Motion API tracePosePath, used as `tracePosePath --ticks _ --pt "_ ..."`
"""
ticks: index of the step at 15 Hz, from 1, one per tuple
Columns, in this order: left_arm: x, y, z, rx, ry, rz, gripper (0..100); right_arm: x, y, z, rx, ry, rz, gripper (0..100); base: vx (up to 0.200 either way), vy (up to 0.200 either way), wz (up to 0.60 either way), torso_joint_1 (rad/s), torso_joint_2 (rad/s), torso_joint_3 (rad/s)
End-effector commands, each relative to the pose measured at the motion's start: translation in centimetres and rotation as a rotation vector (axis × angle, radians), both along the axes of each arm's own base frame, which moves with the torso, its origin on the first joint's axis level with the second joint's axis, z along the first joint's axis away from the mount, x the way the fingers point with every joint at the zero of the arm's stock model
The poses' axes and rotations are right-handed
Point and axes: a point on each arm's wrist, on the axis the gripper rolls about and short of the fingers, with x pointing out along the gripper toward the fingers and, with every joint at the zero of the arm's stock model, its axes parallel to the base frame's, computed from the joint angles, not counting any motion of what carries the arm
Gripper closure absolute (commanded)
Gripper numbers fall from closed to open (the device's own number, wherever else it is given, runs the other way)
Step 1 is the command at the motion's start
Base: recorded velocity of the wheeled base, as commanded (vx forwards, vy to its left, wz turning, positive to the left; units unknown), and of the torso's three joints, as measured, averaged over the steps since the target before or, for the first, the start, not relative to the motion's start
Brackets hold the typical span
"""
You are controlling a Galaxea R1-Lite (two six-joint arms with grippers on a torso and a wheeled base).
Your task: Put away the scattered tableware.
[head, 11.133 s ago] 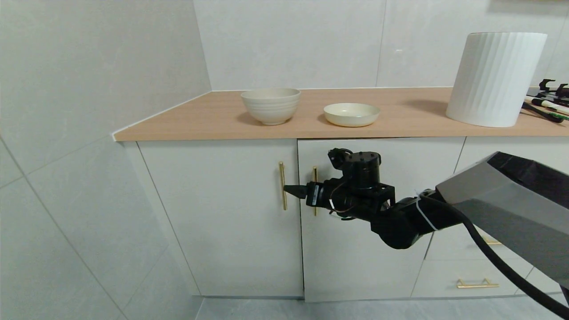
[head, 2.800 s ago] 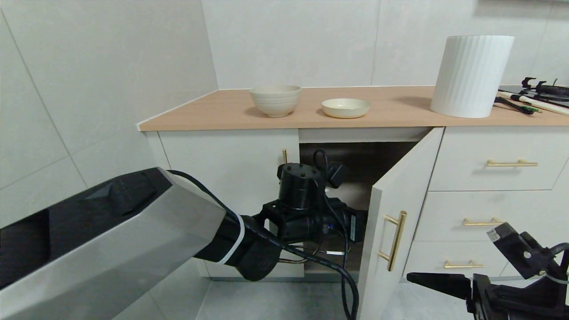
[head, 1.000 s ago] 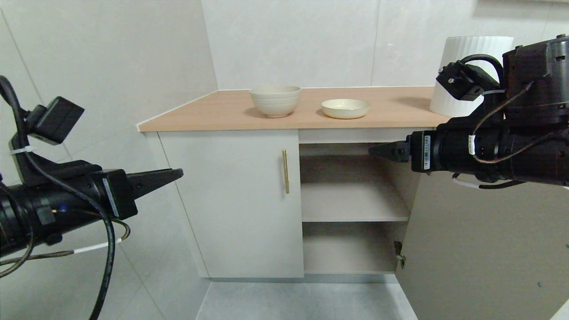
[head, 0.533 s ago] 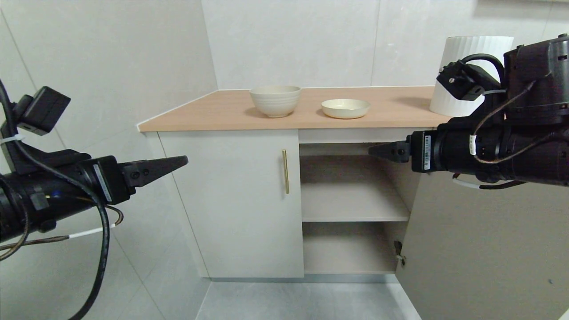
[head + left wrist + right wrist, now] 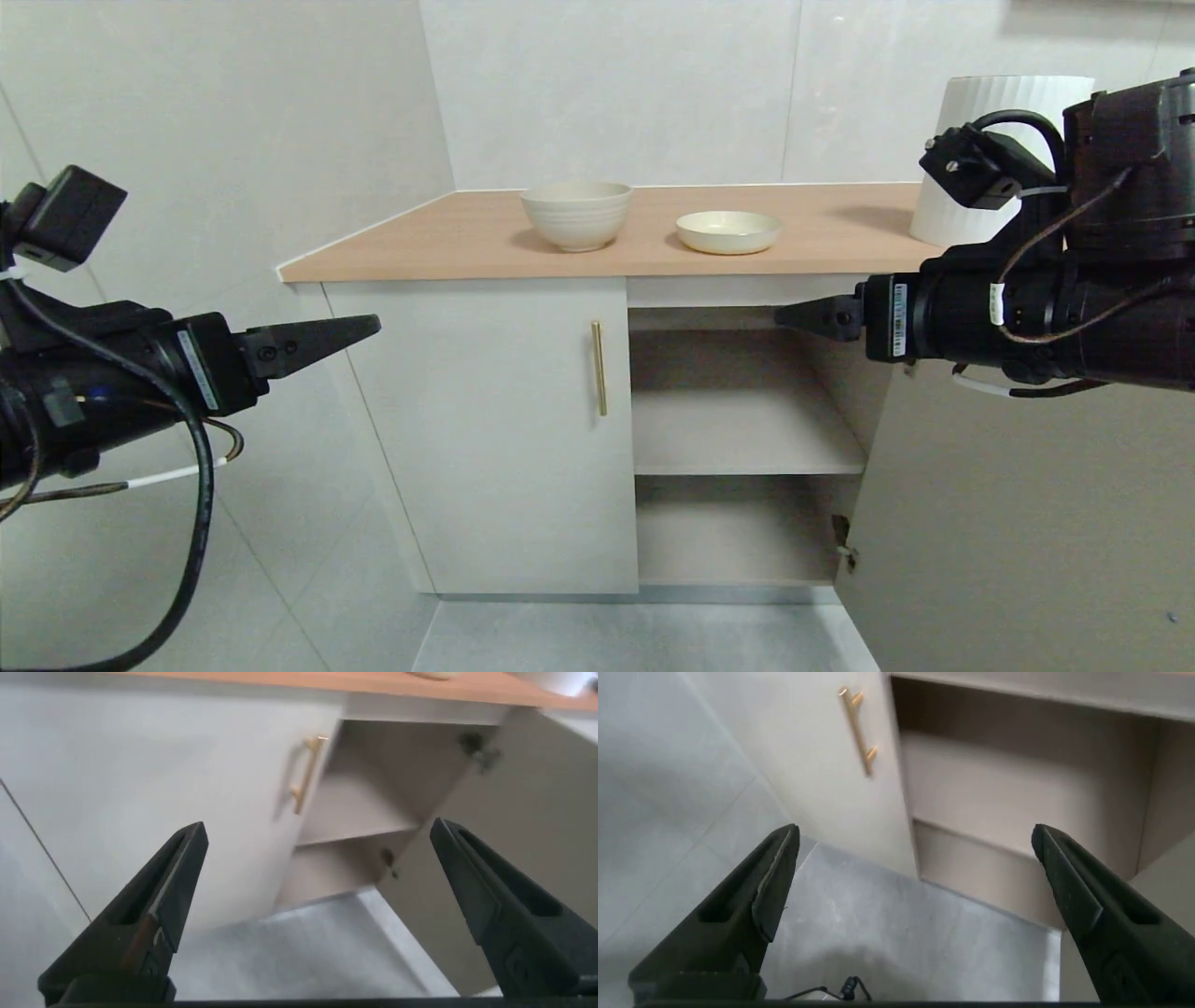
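A ribbed cream bowl and a shallow cream plate stand side by side on the wooden countertop. Below them the cabinet's right door hangs wide open, showing two bare shelves. My left gripper hovers open out to the left of the cabinet, below counter height, holding nothing. My right gripper is open and empty at the top right of the cabinet opening, just under the counter edge. The left wrist view has the left gripper facing the open cabinet; the right gripper looks down at the shelves.
The left cabinet door is closed, with a gold handle. A tall white ribbed container stands on the counter at the right. Tiled walls close in the left side and back. Grey floor lies in front of the cabinet.
The right cabinet door has been opened, and both arms have come up from low positions. In the last second the camera shifted slightly, the left gripper rose a little and the right one moved too.
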Motion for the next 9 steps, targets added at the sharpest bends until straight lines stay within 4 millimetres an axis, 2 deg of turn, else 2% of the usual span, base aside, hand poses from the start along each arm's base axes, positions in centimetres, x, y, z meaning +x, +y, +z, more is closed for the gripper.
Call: tracePosePath --ticks 1,3,9 --pt "0.08 0.05 0.11 -0.001 -0.002 0.003 0 -0.02 0.01 -0.08 -0.003 0.002 0.001 0 0.2 0.0 0.0 0.012 0.0 0.002" --pt "0.08 0.05 0.11 -0.003 -0.004 0.003 0 -0.02 0.01 -0.08 -0.002 0.003 0.001 0 0.2 0.0 0.0 0.005 0.0 0.0" --pt "-0.39 0.1 0.47 -0.014 -0.022 0.002 0 0.05 0.06 -0.16 -0.005 0.005 0.001 0 0.0 0.0 0.0 0.0 0.0 0.0"
